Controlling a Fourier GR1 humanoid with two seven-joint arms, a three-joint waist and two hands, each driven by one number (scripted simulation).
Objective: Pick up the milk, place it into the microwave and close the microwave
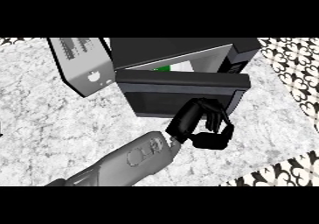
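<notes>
The milk (163, 68) is already inside the microwave (181, 50): only a sliver of green and white shows through the gap above the door (181, 89). The door's long axis runs left to right across the view, its near face turned toward the robot, and it looks nearly swung to, with a narrow opening left at the top edge.

The left hand (203, 122) sits just near of the door and a little right of its middle, fingers curled and holding nothing (their tips seem to touch or almost touch the door's lower face; I cannot tell which). So the door lies straight on the far side of this hand, and a push away from the robot would be the natural way to finish closing it, by my reading.

The right hand does not show. A grey toaster stands on the surface (52, 127) to the left of the microwave.
</notes>
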